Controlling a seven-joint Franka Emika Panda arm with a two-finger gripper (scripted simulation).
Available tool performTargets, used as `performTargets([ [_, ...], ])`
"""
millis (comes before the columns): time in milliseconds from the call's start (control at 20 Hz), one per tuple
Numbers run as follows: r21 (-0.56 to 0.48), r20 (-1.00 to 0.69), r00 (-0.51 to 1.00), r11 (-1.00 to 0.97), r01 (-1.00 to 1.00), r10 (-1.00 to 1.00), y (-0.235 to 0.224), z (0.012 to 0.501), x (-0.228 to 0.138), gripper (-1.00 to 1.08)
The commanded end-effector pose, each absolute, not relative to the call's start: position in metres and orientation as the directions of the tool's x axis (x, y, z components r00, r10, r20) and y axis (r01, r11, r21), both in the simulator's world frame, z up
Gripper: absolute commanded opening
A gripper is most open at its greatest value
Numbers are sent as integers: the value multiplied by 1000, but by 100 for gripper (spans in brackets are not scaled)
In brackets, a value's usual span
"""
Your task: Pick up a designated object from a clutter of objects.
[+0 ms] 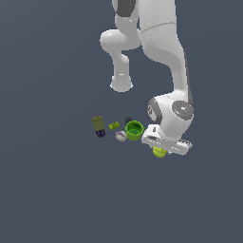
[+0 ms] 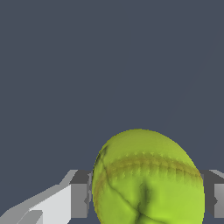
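Gripper (image 1: 161, 151) grasps the tennis ball (image 2: 148, 179), fingers (image 2: 79, 200) pressed to both sides (seam visible in wrist view). Ball sits at the exterior view's right of the clutter. Near it: green cup (image 1: 134, 130), whitish-grey ball (image 1: 121, 136), green brick (image 1: 114, 126), olive-and-dark bottle (image 1: 98, 125) farthest.

Tennis ball (image 1: 160, 152) between gripper (image 1: 163, 151) fingers (image 2: 78, 200), beside cup (image 1: 134, 130)
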State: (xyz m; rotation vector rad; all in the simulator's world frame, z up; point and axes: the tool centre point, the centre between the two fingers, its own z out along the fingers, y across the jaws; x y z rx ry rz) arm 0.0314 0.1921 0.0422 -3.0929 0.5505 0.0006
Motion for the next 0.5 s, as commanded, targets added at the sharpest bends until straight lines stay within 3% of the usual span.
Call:
performTargets([
  [0,0,0,938,-938,-346,-346,192,41,32,-100],
  [450,-1,0,939,-939,-345,-345,192,42,32,-100],
])
